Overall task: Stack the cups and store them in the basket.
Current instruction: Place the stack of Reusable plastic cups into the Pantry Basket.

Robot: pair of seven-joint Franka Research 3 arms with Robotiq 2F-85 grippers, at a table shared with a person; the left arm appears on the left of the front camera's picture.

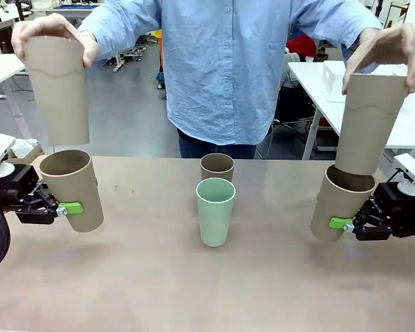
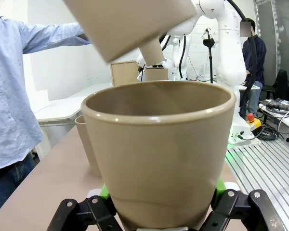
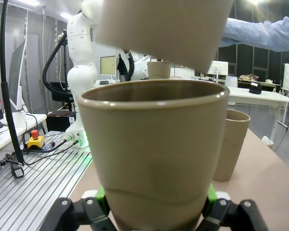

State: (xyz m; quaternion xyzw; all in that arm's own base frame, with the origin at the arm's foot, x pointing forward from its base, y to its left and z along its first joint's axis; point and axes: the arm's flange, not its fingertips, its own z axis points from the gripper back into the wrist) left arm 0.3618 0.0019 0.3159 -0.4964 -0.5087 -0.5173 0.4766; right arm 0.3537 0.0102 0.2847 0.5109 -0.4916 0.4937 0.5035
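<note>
Tan cup (image 1: 69, 181) is clamped in the left gripper (image 1: 71, 207), another tan cup (image 1: 337, 202) in the right gripper (image 1: 341, 223).

left gripper (image 1: 70, 207) clamped, low at left (pointing inward) | right gripper (image 1: 341, 223) clamped, low at right

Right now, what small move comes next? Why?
Probably the person lowers both raised cups in. The right raised cup is at the rim of the cup in the right gripper; the left raised cup hangs higher over the cup in the left gripper.
</note>
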